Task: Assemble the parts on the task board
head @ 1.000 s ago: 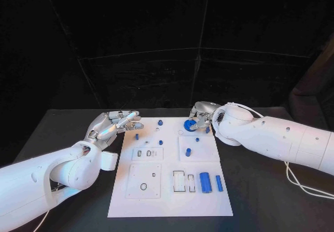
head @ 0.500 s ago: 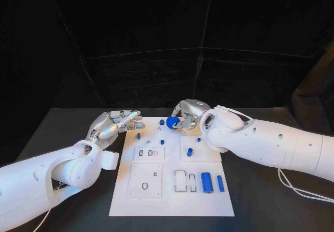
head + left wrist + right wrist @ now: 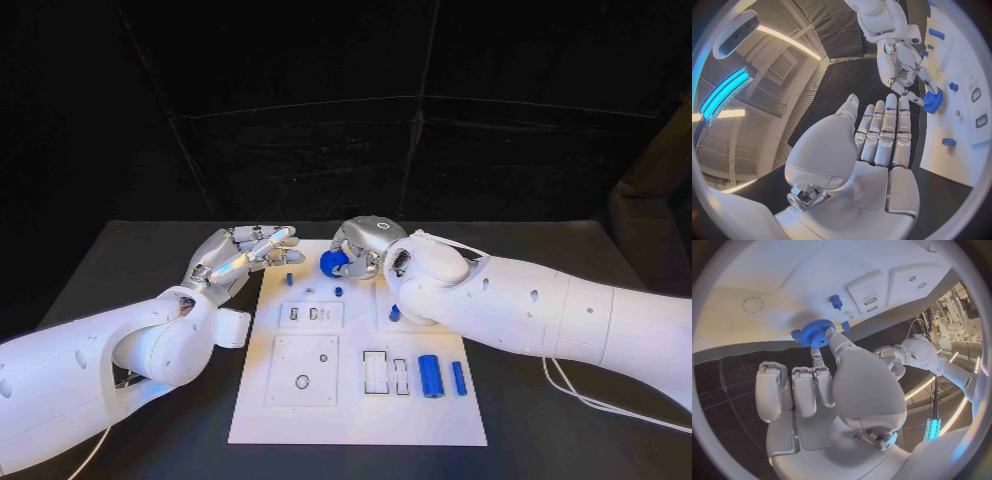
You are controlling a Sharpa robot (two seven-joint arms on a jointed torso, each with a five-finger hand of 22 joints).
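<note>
The white task board (image 3: 361, 405) lies in the middle of the black table. My right hand (image 3: 364, 243) is over the board's far end and pinches a blue gear (image 3: 335, 263) at its fingertips. The gear (image 3: 815, 333) hangs just above the board (image 3: 767, 275) in the right wrist view, near a small blue peg (image 3: 836, 302). My left hand (image 3: 238, 255) hovers at the board's far left edge, fingers straight and apart, holding nothing. From the left wrist, the gear (image 3: 933, 100) and right hand (image 3: 904, 62) are just beyond my left hand's fingers (image 3: 886, 130).
A thick blue cylinder (image 3: 428, 375) and a thinner one (image 3: 459, 377) lie at the board's near right. Small blue pegs (image 3: 289, 279) (image 3: 339, 291) (image 3: 392, 313) stand further back. Rectangular slots (image 3: 374, 369) and raised plates with holes (image 3: 302, 370) mark the board.
My right hand has carried the blue gear leftward along the board's far end, closer to my left hand. The left hand has hardly moved.
</note>
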